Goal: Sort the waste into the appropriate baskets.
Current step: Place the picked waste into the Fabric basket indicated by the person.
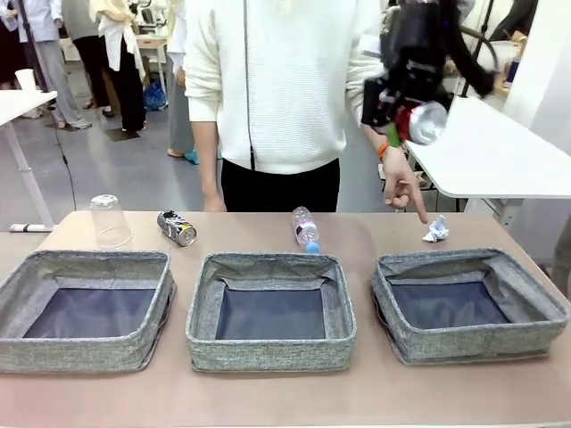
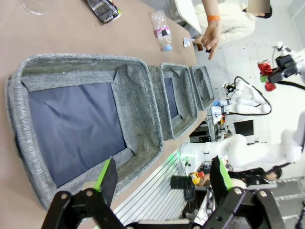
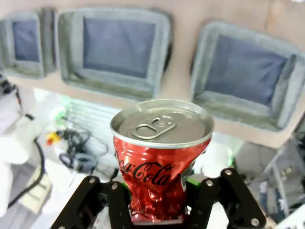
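My right gripper (image 1: 403,118) hangs high above the table's right side, shut on a crushed red can (image 1: 421,121). The right wrist view shows that can (image 3: 159,157) upright between the jaws (image 3: 159,198), silver top towards the camera. Three grey baskets stand in a row: left (image 1: 89,260), middle (image 1: 204,312), right (image 1: 528,287). Behind them lie an upturned clear cup (image 1: 111,221), a dark can (image 1: 177,226), a blue-capped bottle (image 1: 305,229) and a paper ball (image 1: 436,230). My left gripper (image 2: 162,176) is open and out of the front view.
A person in a white sweater stands at the far side, one hand (image 1: 403,187) pointing a finger down at the paper ball. A white table (image 1: 500,152) stands behind on the right. All three baskets look empty inside.
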### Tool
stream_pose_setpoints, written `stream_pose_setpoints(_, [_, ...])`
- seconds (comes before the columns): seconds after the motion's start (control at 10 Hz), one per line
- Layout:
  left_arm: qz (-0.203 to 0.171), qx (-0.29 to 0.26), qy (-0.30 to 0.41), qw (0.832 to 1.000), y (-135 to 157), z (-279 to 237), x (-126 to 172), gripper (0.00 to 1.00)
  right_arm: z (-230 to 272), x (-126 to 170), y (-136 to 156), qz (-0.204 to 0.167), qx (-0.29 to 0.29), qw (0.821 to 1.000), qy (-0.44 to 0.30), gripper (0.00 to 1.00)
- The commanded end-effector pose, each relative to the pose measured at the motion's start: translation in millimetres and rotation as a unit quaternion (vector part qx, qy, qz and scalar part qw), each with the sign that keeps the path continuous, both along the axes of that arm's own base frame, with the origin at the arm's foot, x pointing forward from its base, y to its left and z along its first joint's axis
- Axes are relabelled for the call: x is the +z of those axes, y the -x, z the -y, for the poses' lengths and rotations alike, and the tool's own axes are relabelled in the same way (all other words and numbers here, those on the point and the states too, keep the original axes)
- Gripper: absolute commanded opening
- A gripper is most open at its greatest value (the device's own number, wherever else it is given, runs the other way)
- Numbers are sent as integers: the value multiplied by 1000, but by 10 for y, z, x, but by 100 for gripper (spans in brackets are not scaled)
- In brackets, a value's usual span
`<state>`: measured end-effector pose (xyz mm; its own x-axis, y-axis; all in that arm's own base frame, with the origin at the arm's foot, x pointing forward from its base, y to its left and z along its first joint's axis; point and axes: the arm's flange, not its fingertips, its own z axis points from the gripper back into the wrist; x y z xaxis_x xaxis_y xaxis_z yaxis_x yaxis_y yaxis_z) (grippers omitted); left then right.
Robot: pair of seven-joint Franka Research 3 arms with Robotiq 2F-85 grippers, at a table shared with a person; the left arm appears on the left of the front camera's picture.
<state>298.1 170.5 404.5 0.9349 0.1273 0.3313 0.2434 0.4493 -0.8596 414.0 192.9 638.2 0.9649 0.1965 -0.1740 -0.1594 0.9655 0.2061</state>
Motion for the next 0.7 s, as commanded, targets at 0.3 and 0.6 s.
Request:
stream_pose_setpoints(0.3, [12,-2,7,1000,-6,-3,5,100,1052,-1260,284,48,-150,985,-72,0])
stream_pose_setpoints(0.6, [12,-2,7,1000,-6,-3,5,100,1342,-1818,157,21,-214,971,-106,0])
